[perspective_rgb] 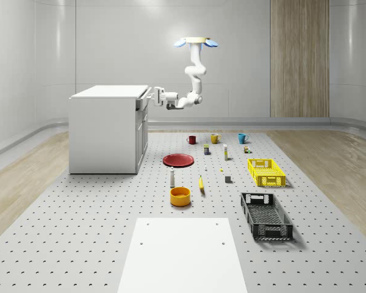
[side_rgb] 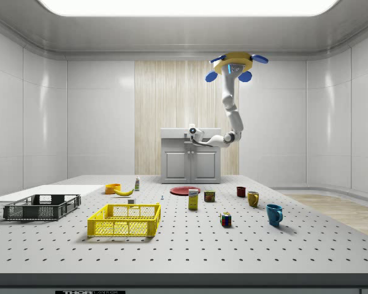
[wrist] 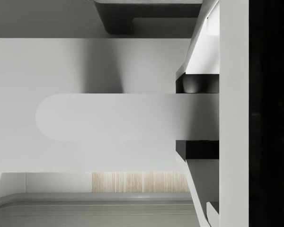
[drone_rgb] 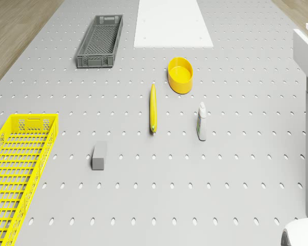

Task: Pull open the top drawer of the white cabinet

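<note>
Gripper [wrist: 197, 116] clamps the top drawer [perspective_rgb: 141, 103] handle [wrist: 109, 117] (drone [perspective_rgb: 196, 42] hovering above).

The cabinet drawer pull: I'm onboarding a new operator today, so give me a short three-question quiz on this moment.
1. True or false: the drone rests on top of the white cabinet.
2. Multiple choice: in the wrist view, what lies between the gripper's fingers? A) a mug B) the drawer handle C) the banana
3. In the whole-scene view, which crate lies farther from the cabinet: the yellow crate or the black crate?

Key
1. False: it hovers high beside the cabinet, over the table.
2. B; the gripper is at the top drawer's front.
3. The black crate.
</note>
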Tool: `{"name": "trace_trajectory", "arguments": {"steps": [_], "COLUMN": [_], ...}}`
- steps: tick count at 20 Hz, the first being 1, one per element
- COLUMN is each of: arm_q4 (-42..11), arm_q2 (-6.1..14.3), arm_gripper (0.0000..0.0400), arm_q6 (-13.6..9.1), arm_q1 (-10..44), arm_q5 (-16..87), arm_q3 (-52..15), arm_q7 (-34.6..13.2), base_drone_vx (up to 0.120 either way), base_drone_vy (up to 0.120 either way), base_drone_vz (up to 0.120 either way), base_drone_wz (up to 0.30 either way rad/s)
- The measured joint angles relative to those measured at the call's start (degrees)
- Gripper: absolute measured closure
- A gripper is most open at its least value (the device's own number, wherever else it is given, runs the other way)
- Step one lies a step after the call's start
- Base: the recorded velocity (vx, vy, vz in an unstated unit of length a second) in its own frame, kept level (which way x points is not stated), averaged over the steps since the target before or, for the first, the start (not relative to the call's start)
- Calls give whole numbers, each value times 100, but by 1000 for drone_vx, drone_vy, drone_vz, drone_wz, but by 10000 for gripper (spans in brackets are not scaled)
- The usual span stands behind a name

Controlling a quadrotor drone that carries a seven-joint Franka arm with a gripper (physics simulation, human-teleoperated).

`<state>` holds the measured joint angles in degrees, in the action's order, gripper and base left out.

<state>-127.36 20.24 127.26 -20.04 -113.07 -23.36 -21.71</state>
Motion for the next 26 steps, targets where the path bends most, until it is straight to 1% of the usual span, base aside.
{"name": "trace_trajectory", "arguments": {"steps": [2, 4, 5, 11, 19, 23, 26], "arm_q4": [-39, -88, -91, -272, -593, -734, -868], "arm_q2": [43, 89, 138, 283, 592, 729, 865], "arm_gripper": [289, 288, 262, 284, 287, 286, 286], "arm_q6": [-39, -86, -97, -262, -572, -706, -840], "arm_q1": [18, 29, 53, 79, 127, 132, 142], "arm_q5": [16, 22, 92, 106, 255, 359, 465], "arm_q3": [18, 47, 46, 165, 426, 568, 711], "arm_q7": [-146, -189, -369, -214, -351, -219, -268], "base_drone_vx": [0, 0, 0, 0, 0, 0, 0], "base_drone_vy": [0, 0, 0, 0, 0, 0, 0], "base_drone_vz": [0, 0, 0, 0, 0, 0, 0], "base_drone_wz": [0, 0, 0, 0, 0, 0, 0]}}
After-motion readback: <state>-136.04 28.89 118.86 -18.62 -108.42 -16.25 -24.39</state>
